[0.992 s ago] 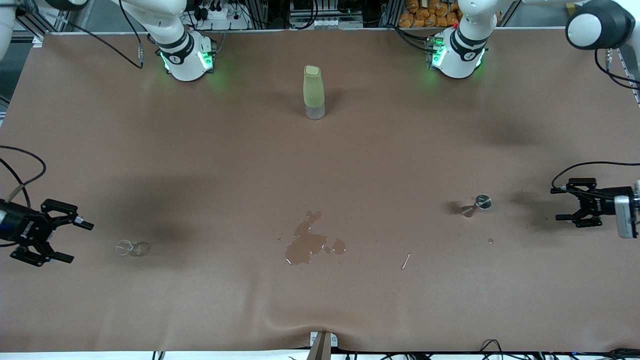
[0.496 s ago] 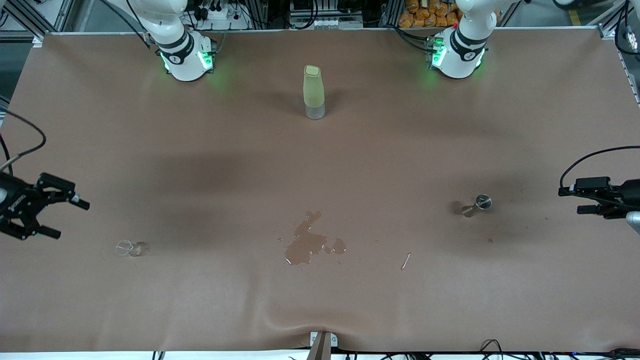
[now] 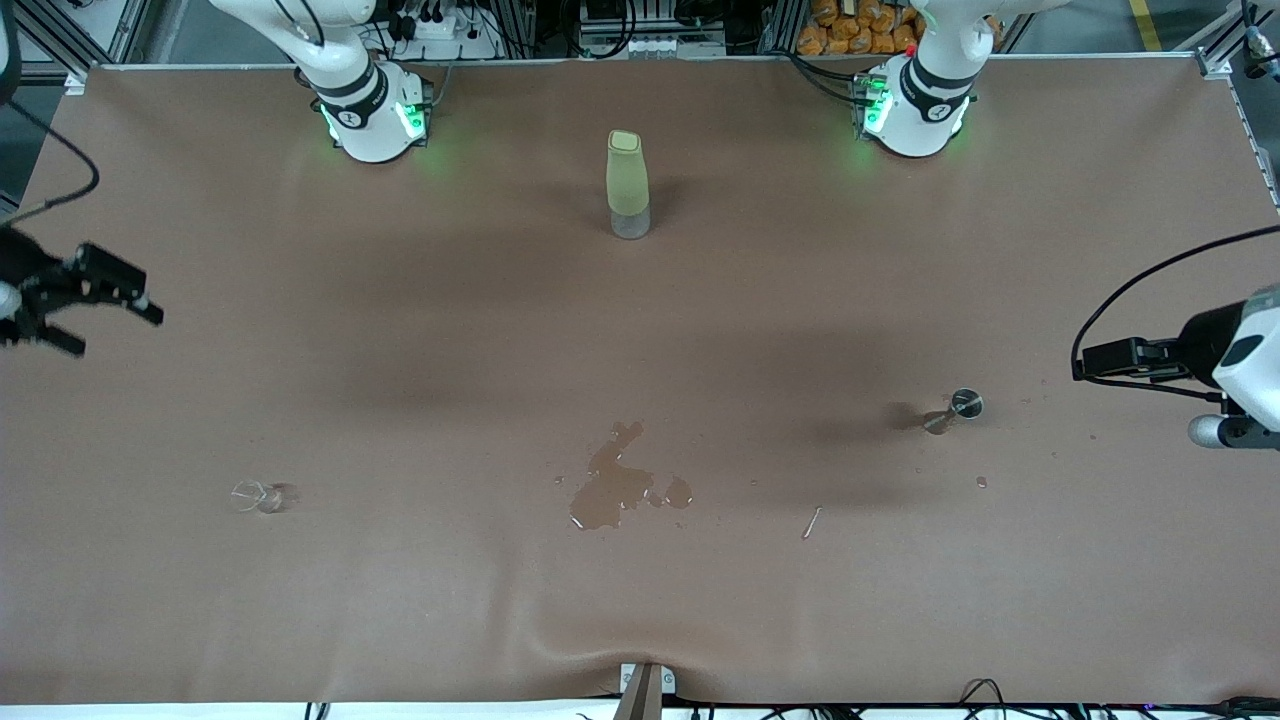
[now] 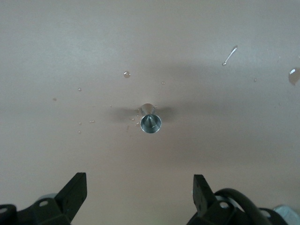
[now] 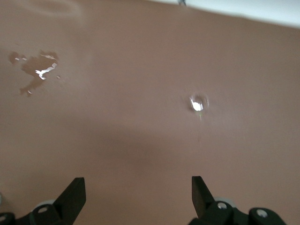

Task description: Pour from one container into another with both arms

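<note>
The left gripper (image 4: 139,199) hung empty over the left arm's end of the table (image 3: 700,300), fingers spread wide. The right gripper (image 3: 85,305) hung over the right arm's end, equally parted and empty. A small metal jigger (image 3: 955,410) stood on the cloth near the left arm's end — at about four o'clock from the table's middle. A small clear glass (image 3: 260,495) sat at about eight o'clock, toward the right arm's end. Both looked light; the glass seemed fragile and, like the steel, probably slick (droplets dotted the cloth around the jigger). I would have pinched each at the waist, below the rim. A puddle (image 3: 615,485) lay between them, and a tall green bottle (image 3: 627,185) stood at twelve o'clock, well apart. Open cloth surrounded both vessels — ample room, no edge close by.
</note>
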Action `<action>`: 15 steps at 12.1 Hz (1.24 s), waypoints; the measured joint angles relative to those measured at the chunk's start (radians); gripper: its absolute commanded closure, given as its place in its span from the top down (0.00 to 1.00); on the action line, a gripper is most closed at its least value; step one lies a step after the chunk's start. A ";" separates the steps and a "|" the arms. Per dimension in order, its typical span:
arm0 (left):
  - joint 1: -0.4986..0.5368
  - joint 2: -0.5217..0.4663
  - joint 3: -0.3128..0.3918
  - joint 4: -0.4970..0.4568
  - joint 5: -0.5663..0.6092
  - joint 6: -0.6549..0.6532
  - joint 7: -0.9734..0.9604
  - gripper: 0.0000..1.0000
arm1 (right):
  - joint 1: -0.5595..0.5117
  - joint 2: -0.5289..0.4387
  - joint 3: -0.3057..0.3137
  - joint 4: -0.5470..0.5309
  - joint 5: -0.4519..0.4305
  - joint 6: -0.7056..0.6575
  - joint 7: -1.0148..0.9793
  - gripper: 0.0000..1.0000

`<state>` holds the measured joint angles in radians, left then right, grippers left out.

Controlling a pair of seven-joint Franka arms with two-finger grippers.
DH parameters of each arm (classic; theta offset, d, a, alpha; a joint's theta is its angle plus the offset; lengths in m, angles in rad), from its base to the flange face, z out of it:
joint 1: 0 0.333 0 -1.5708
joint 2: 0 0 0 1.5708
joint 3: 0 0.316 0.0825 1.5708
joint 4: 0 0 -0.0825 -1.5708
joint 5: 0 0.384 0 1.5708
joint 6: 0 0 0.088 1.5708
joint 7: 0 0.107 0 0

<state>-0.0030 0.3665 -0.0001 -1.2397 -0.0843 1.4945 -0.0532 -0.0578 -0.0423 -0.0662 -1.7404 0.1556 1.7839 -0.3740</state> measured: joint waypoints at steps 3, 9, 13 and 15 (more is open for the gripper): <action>0.001 -0.077 -0.014 -0.063 0.014 0.000 -0.039 1.00 | 0.051 -0.044 -0.032 -0.009 -0.101 -0.087 0.185 1.00; 0.020 -0.321 -0.013 -0.293 0.027 0.069 -0.040 1.00 | 0.044 -0.057 -0.016 0.006 -0.130 -0.163 0.331 1.00; 0.033 -0.380 -0.043 -0.347 0.028 0.082 -0.042 1.00 | 0.042 -0.057 -0.012 0.018 -0.132 -0.178 0.337 1.00; 0.033 -0.387 -0.051 -0.350 0.028 0.087 -0.046 1.00 | 0.042 -0.057 -0.010 0.030 -0.132 -0.189 0.340 1.00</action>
<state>0.0300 -0.0201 -0.0515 -1.5894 -0.0563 1.5812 -0.0992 -0.0156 -0.0996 -0.0759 -1.7101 0.0235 1.5951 -0.0345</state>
